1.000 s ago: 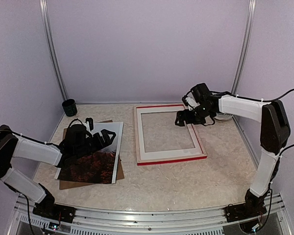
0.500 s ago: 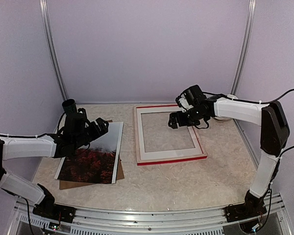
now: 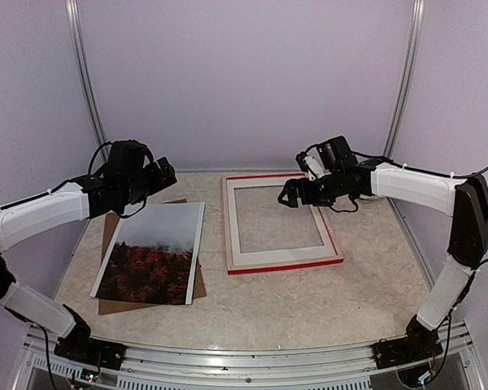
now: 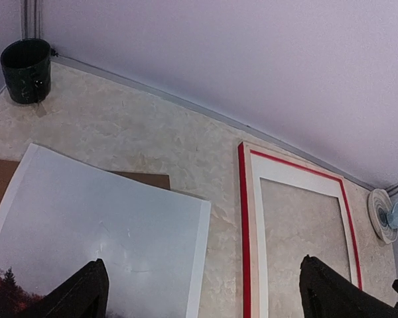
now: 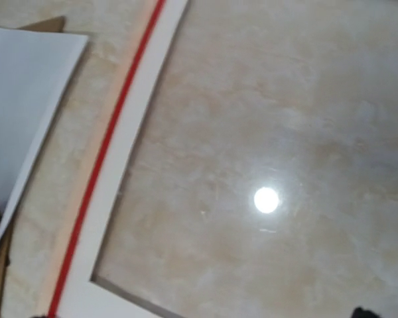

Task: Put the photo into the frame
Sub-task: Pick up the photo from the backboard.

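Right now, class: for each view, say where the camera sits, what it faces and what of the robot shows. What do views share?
Top external: above and behind the robot, looking down at the table; both arms, left gripper and right gripper show.
Left wrist: on the left arm, facing photo, frame and dark cup; its two fingers show.
Right wrist: close over the frame, facing down; barely a fingertip shows.
Shared: all three show photo and frame.
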Controlling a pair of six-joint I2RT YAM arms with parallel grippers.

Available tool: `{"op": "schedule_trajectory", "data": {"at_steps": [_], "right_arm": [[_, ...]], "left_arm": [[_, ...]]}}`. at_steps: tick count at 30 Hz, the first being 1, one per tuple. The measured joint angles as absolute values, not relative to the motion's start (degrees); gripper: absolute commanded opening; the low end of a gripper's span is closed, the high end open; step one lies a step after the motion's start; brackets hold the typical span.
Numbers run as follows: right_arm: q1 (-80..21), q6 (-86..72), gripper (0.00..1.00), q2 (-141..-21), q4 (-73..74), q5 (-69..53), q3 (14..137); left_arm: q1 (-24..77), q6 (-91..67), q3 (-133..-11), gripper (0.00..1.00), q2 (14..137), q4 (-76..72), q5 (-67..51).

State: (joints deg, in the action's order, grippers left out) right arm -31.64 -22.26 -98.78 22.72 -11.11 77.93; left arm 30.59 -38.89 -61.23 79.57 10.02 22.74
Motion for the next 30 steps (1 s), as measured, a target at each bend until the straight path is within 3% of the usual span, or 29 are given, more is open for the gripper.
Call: {"op": "schedule_trajectory", "data": {"at_steps": [8, 15, 22, 30], "right_arm": [[-38.9, -21.3, 0.99, -93.9, 13.7, -9.0, 71.2], [-40.9, -29.3, 0.99, -88.5, 3.2, -12.8, 60.7], [-45.5, -33.0, 0.99, -91.1, 1.8, -14.0, 68.4], [-50.6, -35.8, 0.99, -107.2, 6.6, -14.4, 84.6]], "left_arm": [[32.7, -40.8, -46.7, 0.99, 72.6, 10.1, 23.0], [36.4, -40.4, -35.3, 0.99, 56.9, 7.3, 27.6], [37.0, -40.4, -29.6, 0.99, 50.9, 5.0, 29.5], [38.3, -40.2, -25.0, 0.99, 52.6, 0.8, 32.9]]}}
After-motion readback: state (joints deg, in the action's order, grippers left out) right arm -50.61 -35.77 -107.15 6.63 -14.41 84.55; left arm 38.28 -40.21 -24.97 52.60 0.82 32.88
